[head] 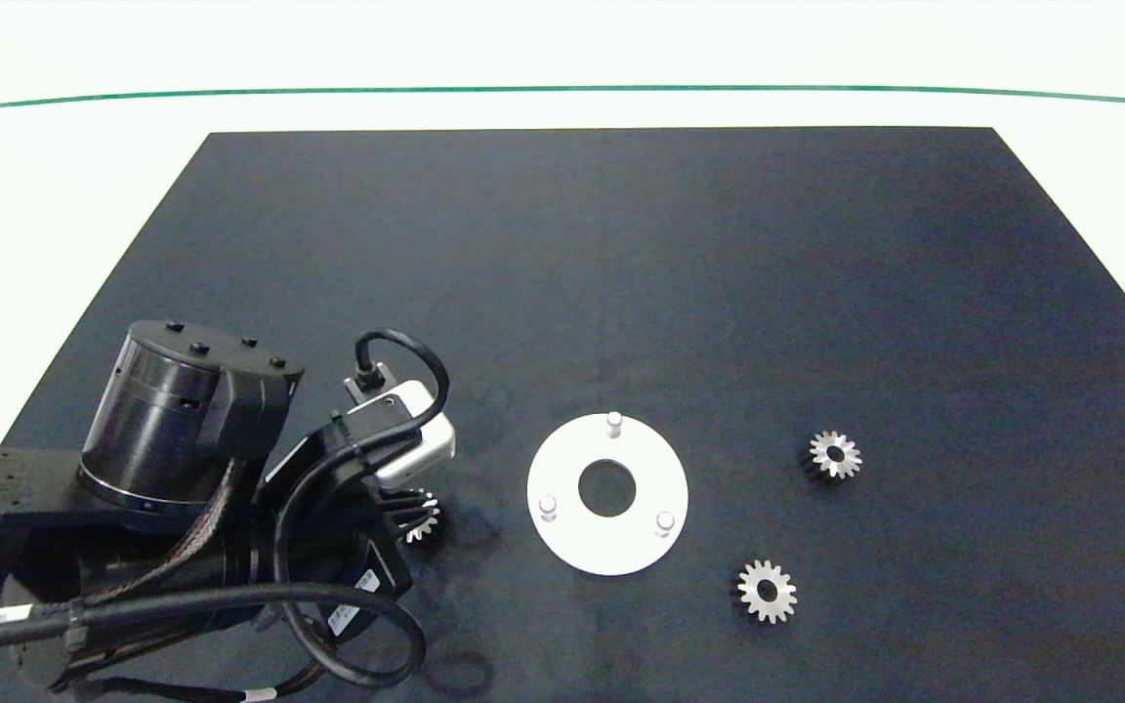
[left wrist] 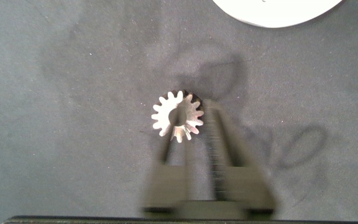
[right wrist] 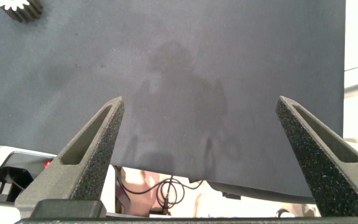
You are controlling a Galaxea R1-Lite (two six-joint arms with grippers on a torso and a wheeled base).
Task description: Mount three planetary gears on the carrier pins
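The white disc (head: 607, 493) lies on the black mat with its three carrier pins (head: 613, 422) standing bare. One planetary gear (left wrist: 177, 116) lies left of the disc, and my left gripper (left wrist: 193, 111) hovers above it. One fingertip sits over the centre hole and the other just outside the teeth. From above, that gear (head: 423, 516) peeks out from under the left wrist. Two more gears (head: 834, 454) (head: 767, 590) lie flat to the right of the disc. My right gripper (right wrist: 199, 102) hangs open over the mat's near edge, holding nothing, out of the head view.
The black mat (head: 621, 244) covers most of the white table. The left arm and its cables (head: 348, 625) fill the near left corner. A gear (right wrist: 17, 7) shows at the edge of the right wrist view. Beyond the mat's edge lie floor and cables (right wrist: 173, 190).
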